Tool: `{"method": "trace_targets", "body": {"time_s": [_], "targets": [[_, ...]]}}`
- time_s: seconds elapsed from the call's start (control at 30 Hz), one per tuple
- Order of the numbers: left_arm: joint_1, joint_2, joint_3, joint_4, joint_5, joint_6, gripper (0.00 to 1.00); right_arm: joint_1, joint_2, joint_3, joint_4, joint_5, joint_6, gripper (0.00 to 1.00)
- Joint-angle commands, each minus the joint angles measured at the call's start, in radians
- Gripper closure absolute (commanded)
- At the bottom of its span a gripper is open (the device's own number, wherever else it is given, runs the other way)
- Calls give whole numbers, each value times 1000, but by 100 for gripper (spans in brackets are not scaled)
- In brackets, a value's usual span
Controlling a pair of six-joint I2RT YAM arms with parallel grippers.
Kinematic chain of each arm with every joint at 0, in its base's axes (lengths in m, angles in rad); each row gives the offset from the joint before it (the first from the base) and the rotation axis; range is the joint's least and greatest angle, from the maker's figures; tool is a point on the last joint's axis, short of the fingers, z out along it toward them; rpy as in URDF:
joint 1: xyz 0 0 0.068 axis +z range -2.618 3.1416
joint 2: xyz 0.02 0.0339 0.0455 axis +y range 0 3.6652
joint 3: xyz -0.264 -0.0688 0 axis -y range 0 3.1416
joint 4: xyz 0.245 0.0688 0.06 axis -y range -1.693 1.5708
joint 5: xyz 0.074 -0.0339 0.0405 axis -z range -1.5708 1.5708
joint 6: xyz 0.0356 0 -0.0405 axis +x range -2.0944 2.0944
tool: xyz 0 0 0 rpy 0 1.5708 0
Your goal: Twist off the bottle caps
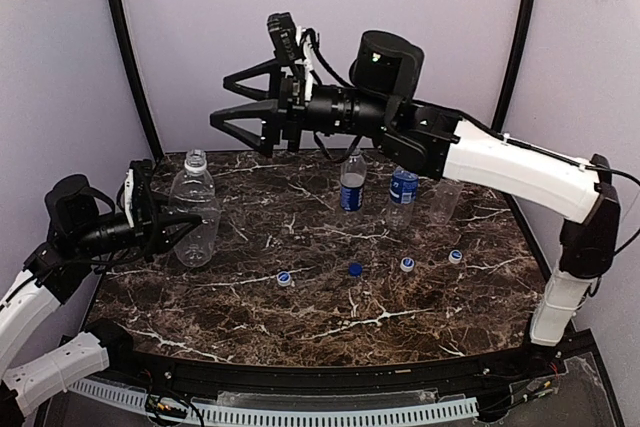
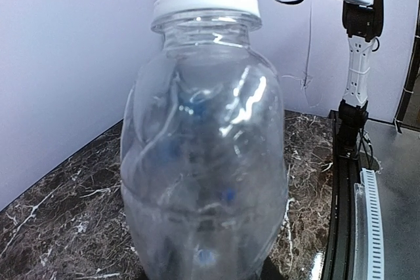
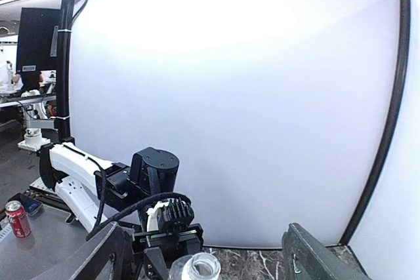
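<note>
My left gripper (image 1: pixel 183 226) is shut on a clear ribbed unlabelled bottle (image 1: pixel 196 209) that it holds upright in the air over the table's left. The bottle fills the left wrist view (image 2: pixel 203 162). Its neck (image 3: pixel 200 268) is open, with no cap on it. My right gripper (image 1: pixel 221 101) is open and empty, high above and just right of that bottle, with the open neck below its fingers (image 3: pixel 108 254). Two blue-labelled bottles (image 1: pixel 351 185) (image 1: pixel 402 192) and another clear one (image 1: pixel 445 197) stand at the back. Four caps lie loose on the table: one dark blue (image 1: pixel 355 269) and three pale (image 1: pixel 285 278) (image 1: pixel 407 264) (image 1: pixel 455 256).
The marble table (image 1: pixel 330 327) is walled by pale panels at the back and sides. The right arm (image 1: pixel 500 162) stretches across above the back bottles. A red can (image 3: pixel 18 218) stands off the table, far away.
</note>
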Motion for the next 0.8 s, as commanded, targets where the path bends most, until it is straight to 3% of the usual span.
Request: {"method": "trace_targets", "body": {"time_s": [0.0, 0.17, 0.23, 0.4, 0.57, 0.67, 0.7, 0.77], "targets": [[2, 16, 40, 29, 102, -12, 86, 34, 162, 89, 51, -80, 51, 18], [3, 20, 39, 35, 115, -14, 86, 48, 232, 161, 5, -76, 69, 20], [2, 18, 36, 40, 112, -17, 86, 48, 240, 158, 4, -80, 85, 25], [2, 19, 28, 54, 117, -25, 86, 49, 253, 146, 5, -99, 113, 57], [2, 19, 27, 53, 114, -22, 86, 50, 260, 138, 8, -121, 125, 69], [1, 20, 25, 55, 111, -20, 86, 49, 266, 144, -6, -118, 118, 91], [1, 20, 24, 53, 109, -19, 82, 49, 263, 145, -7, -116, 113, 100], [1, 19, 22, 42, 93, -13, 47, 47, 254, 139, -15, -116, 103, 100]]}}
